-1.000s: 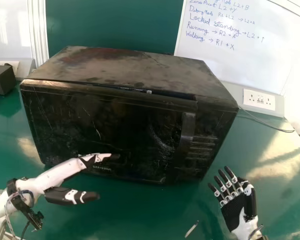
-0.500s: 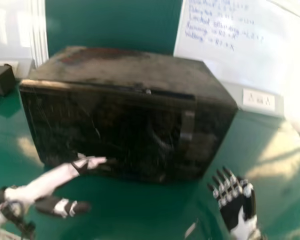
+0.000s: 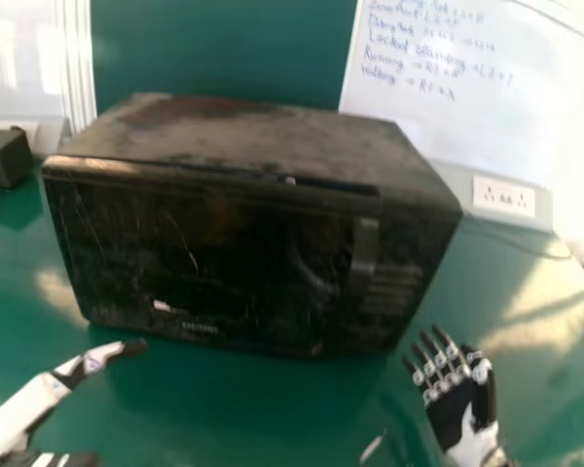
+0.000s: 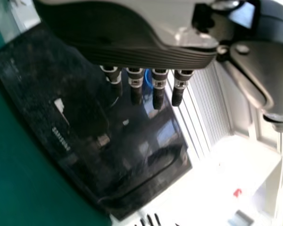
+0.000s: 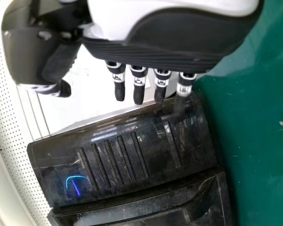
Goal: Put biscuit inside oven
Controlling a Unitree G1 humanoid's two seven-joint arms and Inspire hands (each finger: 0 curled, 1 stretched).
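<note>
A black oven [image 3: 224, 253], its top dusty and its front scratched, sits on a green worktop [image 3: 243, 409] before two robot hands in the head view. The left hand [image 3: 92, 360] is at the lower left, just in front of the oven's near left corner and apart from it, fingers pointing across toward the right; the left wrist view shows them straight and wide open, with nothing held, the thumb set well off to the side. The right hand [image 3: 450, 404] is near the oven's right front corner, palm up, its fingers straight, slightly fanned and empty, pointing toward the appliance. An upright handle [image 3: 364, 248] runs down the right part of the oven's front, beside a row of raised bars. In the right wrist view, a bright blue arc and line [image 5: 75, 183] glow on that panel. A small pale sliver [image 3: 372, 448] lies on the worktop between the hands. Behind stand a whiteboard [image 3: 487, 107] bearing handwriting and a white socket panel [image 3: 503, 197]; a dark box [image 3: 4, 158] sits at the far left.
</note>
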